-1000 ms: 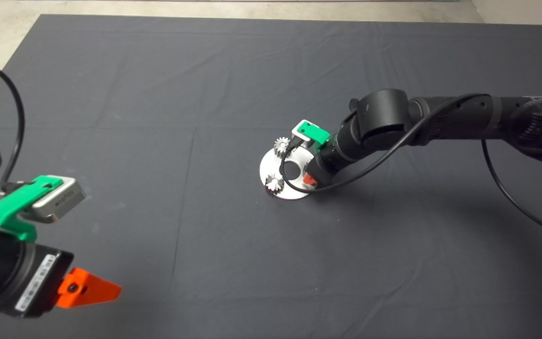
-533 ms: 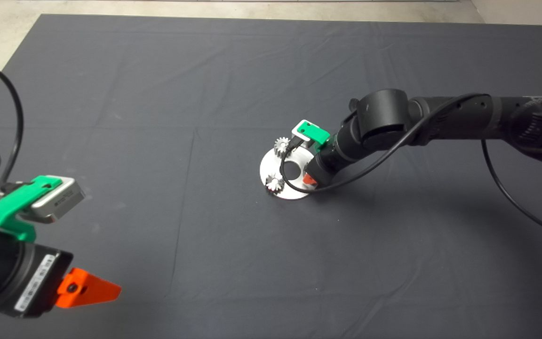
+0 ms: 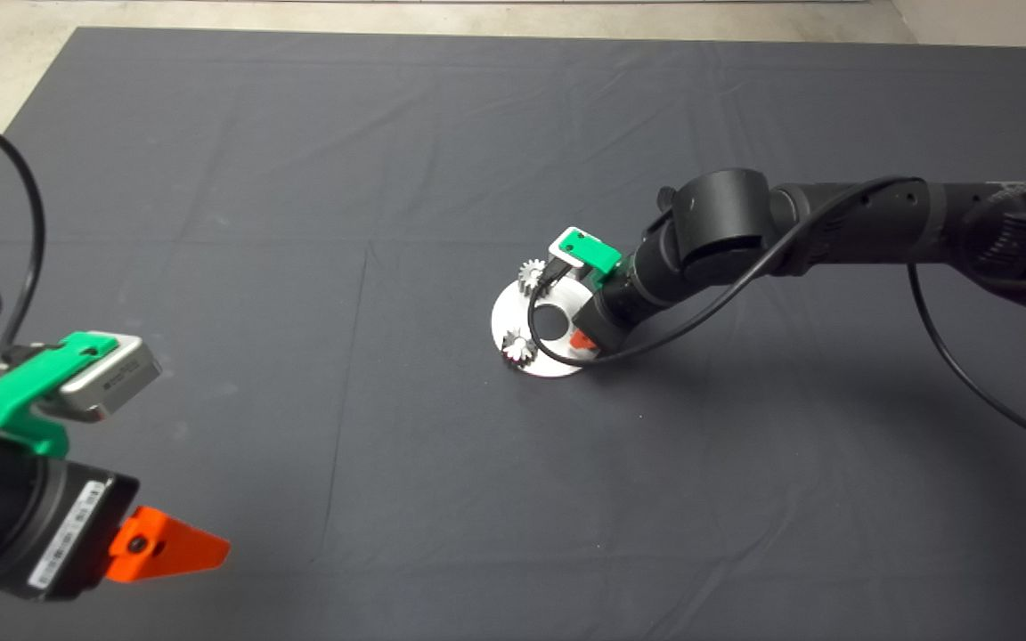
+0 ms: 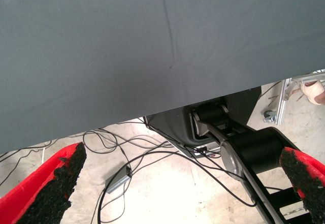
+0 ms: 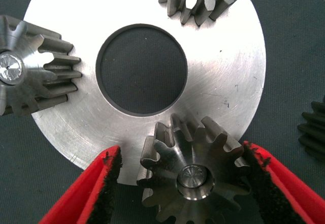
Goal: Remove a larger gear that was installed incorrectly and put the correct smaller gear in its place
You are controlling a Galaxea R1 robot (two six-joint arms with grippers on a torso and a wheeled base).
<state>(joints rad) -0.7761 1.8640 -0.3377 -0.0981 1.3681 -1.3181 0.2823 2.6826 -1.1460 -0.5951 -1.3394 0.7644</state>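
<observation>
- Big gear (image 5: pixel 195 176) lies flat on the edge of the disc (image 5: pixel 223 97), on the side nearest the right arm. It sits on a shiny pin that shows in its middle.
- It looks wider than the two small gears (image 5: pixel 35 71) on the same disc, so I think it is the wrong one that must come off.
- The right hand (image 5: pixel 180 150) is low over the disc with a red finger (image 5: pixel 109 183) on each side of the big gear. It is not squeezing yet. One pad looks like it touches the teeth and the other has a gap.
- I think the fingers stand like this so they can pinch the gear and lift it straight up off the pin.
- The gear is round, so it has no long side. Its middle line points straight up and its teeth point out all around.
- Another dark gear (image 5: pixel 315 130) lies on the worktop (image 3: pixel 299 178), just beside the disc.
- The left hand (image 4: pixel 183 163) waits far from the disc, fingers spread, holding nothing.
</observation>
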